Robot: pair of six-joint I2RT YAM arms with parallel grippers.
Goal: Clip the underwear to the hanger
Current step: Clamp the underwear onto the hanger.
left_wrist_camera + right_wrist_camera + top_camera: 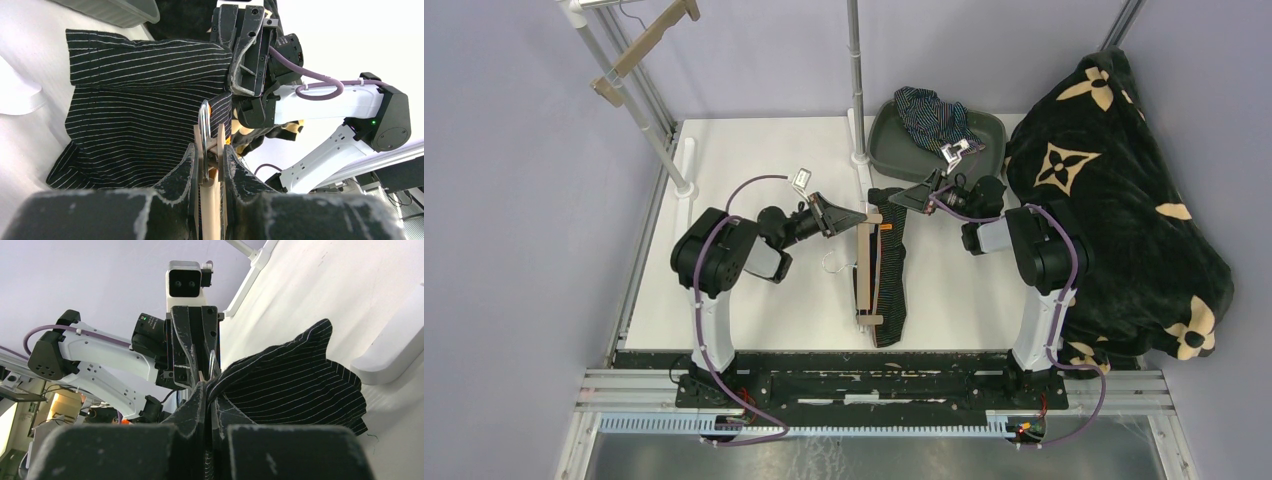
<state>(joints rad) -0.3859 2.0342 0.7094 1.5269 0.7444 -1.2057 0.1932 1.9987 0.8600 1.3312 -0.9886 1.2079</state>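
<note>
From above: find the hanger (864,262) held lengthwise above the middle of the table (754,170), the pinstriped underwear (894,275) stretched along its right side. See the left claw (852,216) clamped on the hanger's far end and the right claw (916,196) pinched shut on the garment's far edge, just beside it. Leave the navy pair (934,115) in the tray (884,140) at the far side for later.

From the left wrist: note the clip (205,135) squeezed between the fingers (180,175); cannot tell whether its wooden mouth stands parted. Press near the spring end so that the mouth gapes fully before any cloth goes in.

From the right wrist: note the dark edge nipped tight, the rest of the cloth spreading off to the right. Feed that edge flat and taut into the clip's mouth, deep enough to catch every layer. Release the clip first, the cloth second. Judge a shallow bite likely to slip.
</note>
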